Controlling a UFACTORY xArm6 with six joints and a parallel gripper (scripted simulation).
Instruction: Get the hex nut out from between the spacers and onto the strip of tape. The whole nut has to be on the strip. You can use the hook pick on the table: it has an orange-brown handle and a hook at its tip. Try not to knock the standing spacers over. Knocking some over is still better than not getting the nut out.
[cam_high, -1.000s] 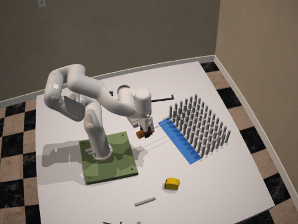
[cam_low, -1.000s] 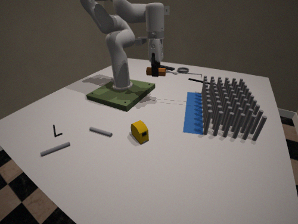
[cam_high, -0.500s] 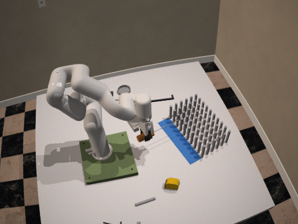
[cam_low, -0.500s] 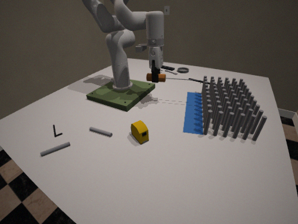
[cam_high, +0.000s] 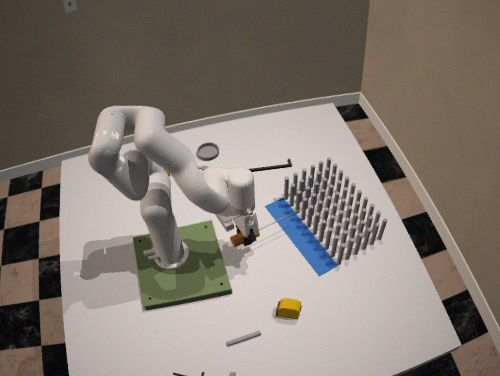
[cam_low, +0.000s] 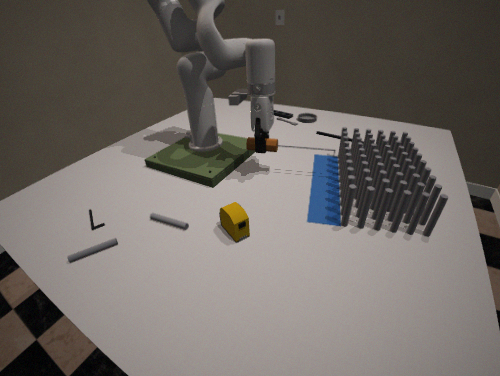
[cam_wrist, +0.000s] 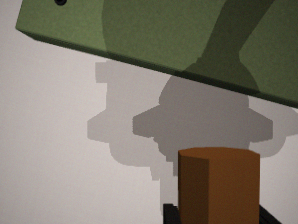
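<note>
My gripper is shut on the orange-brown handle of the hook pick, above the table between the green base and the strip. The pick's thin shaft points level toward the spacers. Its hook tip is raised, near the tops of the spacers nearest the strip. The blue strip of tape lies along the left side of the block of standing grey spacers. I cannot make out the hex nut; the spacers hide the ground between them.
The green base plate is beside the gripper. A yellow tape measure and a grey rod lie on the near side. A black bar and grey dish lie behind.
</note>
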